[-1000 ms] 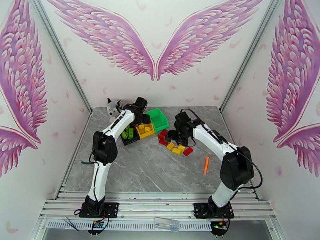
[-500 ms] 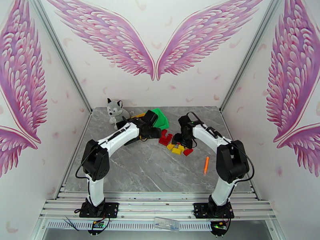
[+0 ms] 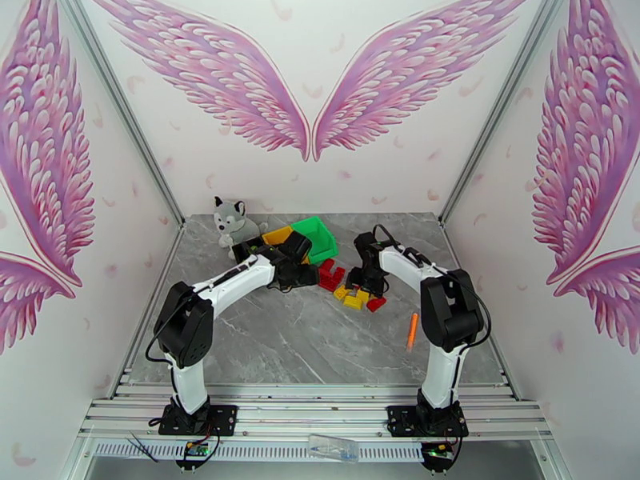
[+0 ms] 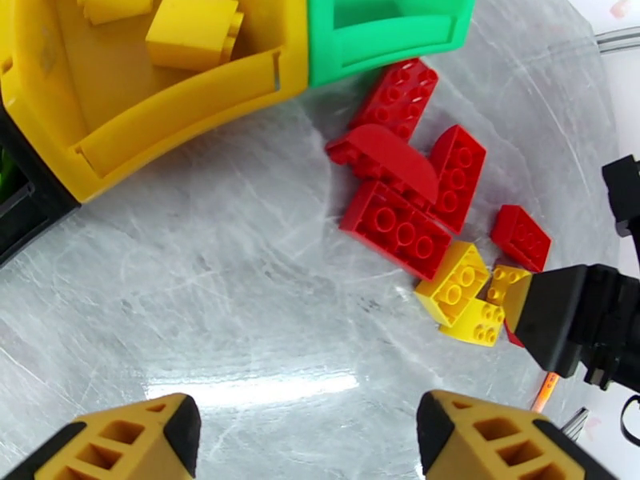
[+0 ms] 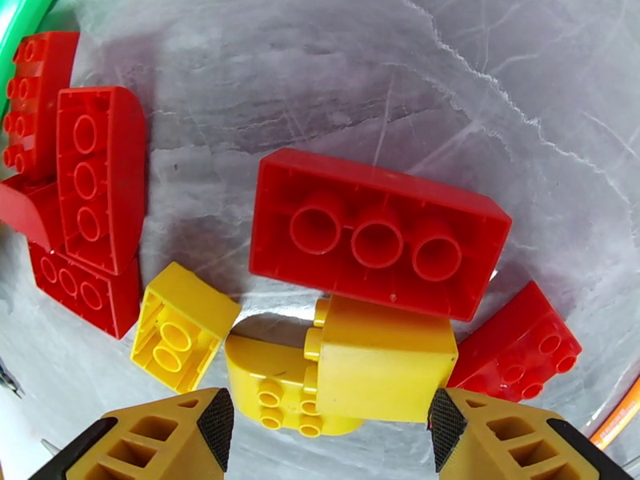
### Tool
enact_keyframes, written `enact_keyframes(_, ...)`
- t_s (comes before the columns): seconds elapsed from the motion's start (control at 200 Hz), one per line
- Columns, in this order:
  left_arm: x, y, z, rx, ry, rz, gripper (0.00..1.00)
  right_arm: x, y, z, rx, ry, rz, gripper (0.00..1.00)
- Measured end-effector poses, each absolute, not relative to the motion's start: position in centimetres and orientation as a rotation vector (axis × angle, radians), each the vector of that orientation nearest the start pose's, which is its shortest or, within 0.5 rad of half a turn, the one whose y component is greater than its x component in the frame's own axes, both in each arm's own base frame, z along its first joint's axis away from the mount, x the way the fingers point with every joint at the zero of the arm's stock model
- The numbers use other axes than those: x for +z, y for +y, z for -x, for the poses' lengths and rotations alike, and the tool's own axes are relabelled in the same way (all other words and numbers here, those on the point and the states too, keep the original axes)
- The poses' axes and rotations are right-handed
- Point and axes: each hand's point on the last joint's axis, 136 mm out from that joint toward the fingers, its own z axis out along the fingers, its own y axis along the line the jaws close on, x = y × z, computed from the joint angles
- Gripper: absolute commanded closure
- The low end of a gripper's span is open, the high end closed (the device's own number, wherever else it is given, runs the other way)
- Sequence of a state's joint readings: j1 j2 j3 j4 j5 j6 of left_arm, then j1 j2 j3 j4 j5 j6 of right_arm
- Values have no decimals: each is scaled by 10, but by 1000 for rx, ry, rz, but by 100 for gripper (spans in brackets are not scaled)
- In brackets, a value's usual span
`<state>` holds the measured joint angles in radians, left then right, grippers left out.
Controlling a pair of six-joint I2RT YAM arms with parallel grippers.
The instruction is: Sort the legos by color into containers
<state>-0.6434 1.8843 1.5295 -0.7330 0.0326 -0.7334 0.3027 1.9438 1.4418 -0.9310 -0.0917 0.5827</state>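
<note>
The step in hand looks like picking a yellow piece from the loose pile near the middle of the table (image 3: 304, 338). The right jaws hang low over that pile, fingertips (image 5: 164, 434) spread wider than the yellow brick (image 5: 380, 362) lying just ahead between them, so they pinch nothing and touch nothing. To do this well, they should centre on that brick and close across its flat sides. A curved yellow brick (image 5: 264, 386) touches it on one side and a big red brick (image 5: 376, 234) presses along its far edge. A straight lift would probably keep both from being dragged on the way to the yellow bin (image 3: 276, 235) at the back left. The left jaws are also spread and empty, over bare table between the bins and the red bricks (image 4: 392, 226), which lie just beside the green bin (image 4: 384, 42). They should probably keep to the reds nearest that bin, clear of the other arm.
</note>
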Motion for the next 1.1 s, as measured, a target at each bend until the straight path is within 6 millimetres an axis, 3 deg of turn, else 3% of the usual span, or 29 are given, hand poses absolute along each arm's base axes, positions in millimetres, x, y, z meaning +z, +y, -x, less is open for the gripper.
enact_keyframes(0.485,119,-274,-379,-469,2739,154,25,51,131,-372,192,3032,-418,29)
enact_keyframes(0.88,119,-275,-380,-483,2734,162,24,76,130,-387,193,2970,-396,26)
enact_keyframes(1.1,119,-276,-379,-498,2740,155,22,75,125,-388,163,2967,-394,26)
